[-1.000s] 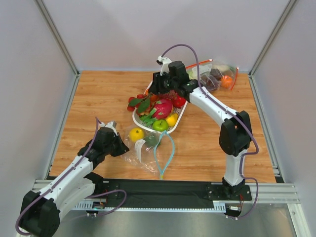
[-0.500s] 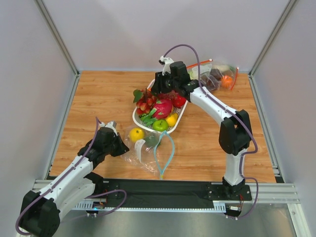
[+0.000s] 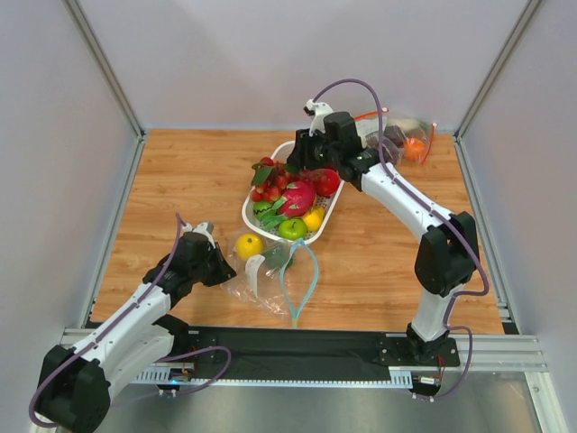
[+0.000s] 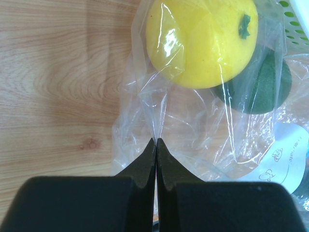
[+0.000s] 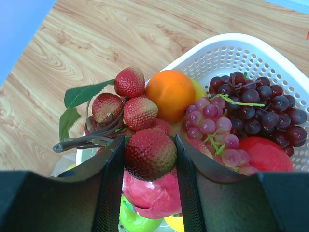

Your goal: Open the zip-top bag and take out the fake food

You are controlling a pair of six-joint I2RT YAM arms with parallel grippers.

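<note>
The bag (image 3: 269,280) lay on the near part of the table, left of centre, just in front of the basket (image 3: 335,213). Its teal zip strip (image 3: 305,275) was looped open on the right side. The lemon (image 4: 200,41) and the green fruit (image 4: 256,82) sat inside it, touching each other.

My left gripper (image 4: 156,145) had its jaws pressed flat together on a fold of the bag's film, with only plastic between them. I judged that pinch worth holding low and firm, so the bag would not ride up at the next pick.

My right gripper (image 5: 150,145) hung over the left side of the basket, close to the rim. Its jaws were partly closed around one berry, and the rest of the strawberries (image 5: 139,112) and their leaves hung off it to the left.

To do this well, I wanted to carry the bunch further in over the basket. I would lower it until it rested on the fruit there, and only then let go. It looked lopsided, and released from height so near the rim it could roll out onto the table.
</note>
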